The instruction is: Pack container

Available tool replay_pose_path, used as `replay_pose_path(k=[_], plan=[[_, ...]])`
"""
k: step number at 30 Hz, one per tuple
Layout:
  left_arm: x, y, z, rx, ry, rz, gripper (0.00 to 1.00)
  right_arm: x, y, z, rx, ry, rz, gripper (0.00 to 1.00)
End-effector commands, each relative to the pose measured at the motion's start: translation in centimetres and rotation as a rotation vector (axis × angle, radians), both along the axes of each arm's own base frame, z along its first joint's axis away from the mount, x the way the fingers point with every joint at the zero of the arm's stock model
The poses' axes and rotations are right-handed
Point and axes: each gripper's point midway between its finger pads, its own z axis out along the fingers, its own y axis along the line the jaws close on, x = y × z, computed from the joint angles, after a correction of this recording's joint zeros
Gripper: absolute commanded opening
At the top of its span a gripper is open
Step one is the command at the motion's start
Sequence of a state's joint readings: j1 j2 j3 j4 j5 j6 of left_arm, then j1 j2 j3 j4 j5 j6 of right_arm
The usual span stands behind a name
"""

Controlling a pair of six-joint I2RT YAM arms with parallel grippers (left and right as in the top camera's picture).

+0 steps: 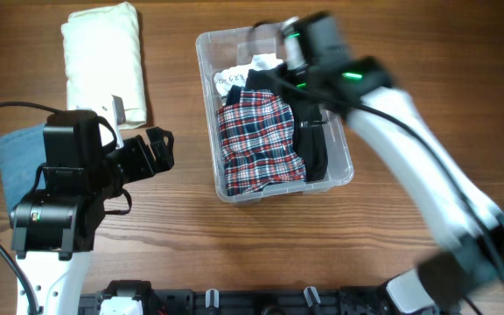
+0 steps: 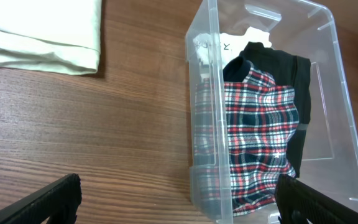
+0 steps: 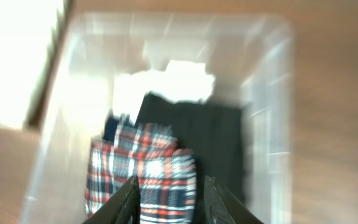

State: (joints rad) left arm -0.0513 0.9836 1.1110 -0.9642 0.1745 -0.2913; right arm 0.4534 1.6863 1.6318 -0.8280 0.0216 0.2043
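The clear plastic container (image 1: 208, 105) stands in the middle of the table. It holds a red, white and navy plaid cloth (image 1: 256, 140) with a black cloth (image 1: 313, 144) beside it, and a white cloth (image 1: 232, 80) shows at its far end. The container (image 2: 207, 124) and plaid cloth (image 2: 260, 130) also show in the left wrist view. My left gripper (image 2: 179, 205) is open and empty, left of the container, over bare table. My right gripper (image 3: 173, 199) is above the container's far end, open, with the plaid cloth (image 3: 142, 174) below it. The right arm is blurred.
A folded cream cloth (image 1: 103, 61) lies at the back left and shows in the left wrist view (image 2: 42, 31). A blue-grey cloth (image 1: 16, 162) lies at the left edge, partly under the left arm. Bare wooden table (image 1: 392, 52) lies right of the container.
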Motion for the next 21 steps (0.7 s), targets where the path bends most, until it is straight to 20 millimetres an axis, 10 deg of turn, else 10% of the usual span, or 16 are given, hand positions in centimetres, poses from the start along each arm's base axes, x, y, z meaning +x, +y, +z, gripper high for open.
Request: replay_pose_path(k=[1, 5, 9, 18, 21], plan=[[0.3, 0.7, 0.7, -0.018, -0.019, 0.032, 1.00, -1.6, -8.1, 5.8, -0.013, -0.082, -0.182, 0.44], [0.9, 5.6, -0.1, -0.022, 0.016, 0.216, 1.00, -3.2, -13.2, 1.7, -0.075, 0.091, -0.288, 0.46], [-1.1, 17.7, -3.1, -0.119, 0.118, 0.658, 1.00, -4.0, -12.8, -3.0, -0.075, 0.221, -0.266, 0.46], [-6.0, 34.7, -10.8, -0.230, 0.166, 1.170, 1.00, -4.4, -12.8, -4.5, -0.092, 0.253, -0.248, 0.47], [-6.9, 37.2, -13.7, -0.252, 0.195, 1.219, 1.00, -4.4, -12.8, -4.5, -0.096, 0.253, -0.242, 0.47]])
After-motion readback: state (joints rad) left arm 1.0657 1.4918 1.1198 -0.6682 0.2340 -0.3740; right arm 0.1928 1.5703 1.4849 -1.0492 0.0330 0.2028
